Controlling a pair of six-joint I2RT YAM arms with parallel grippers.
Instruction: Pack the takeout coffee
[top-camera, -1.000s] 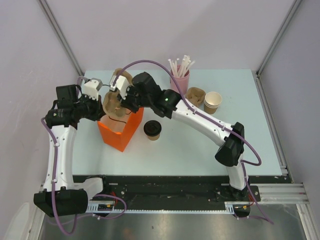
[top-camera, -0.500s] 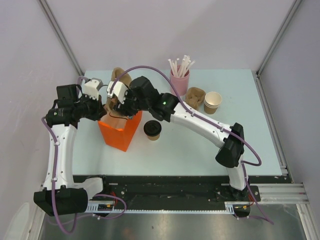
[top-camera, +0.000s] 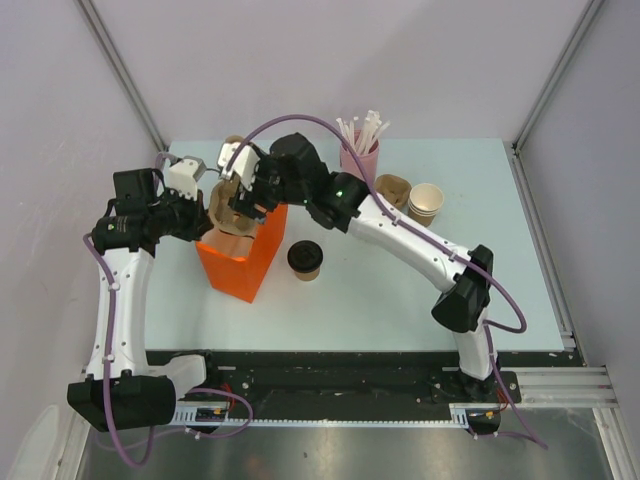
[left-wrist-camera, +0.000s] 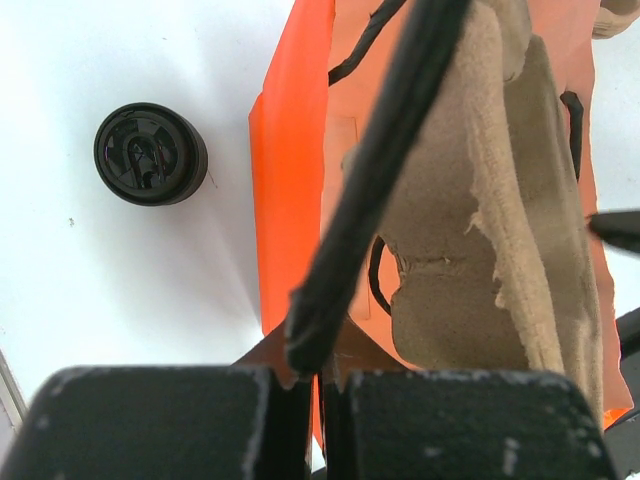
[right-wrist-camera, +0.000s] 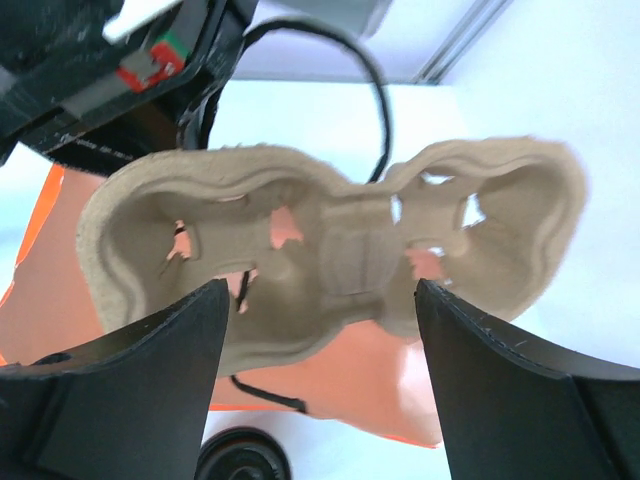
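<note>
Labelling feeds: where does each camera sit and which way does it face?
Top external: above and behind the arms, facing down at the table; both arms show.
Left wrist: on that arm, facing down; the left gripper, shut on the bag handle, shows.
Right wrist: on that arm, facing down at the cup carrier; the open right gripper shows.
All share the orange bag and coffee cup.

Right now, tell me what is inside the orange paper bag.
A pulp cup carrier fills the bag's mouth, sticking out above the rim. Anything beneath it is covered. The lidded coffee cup stands outside.
</note>
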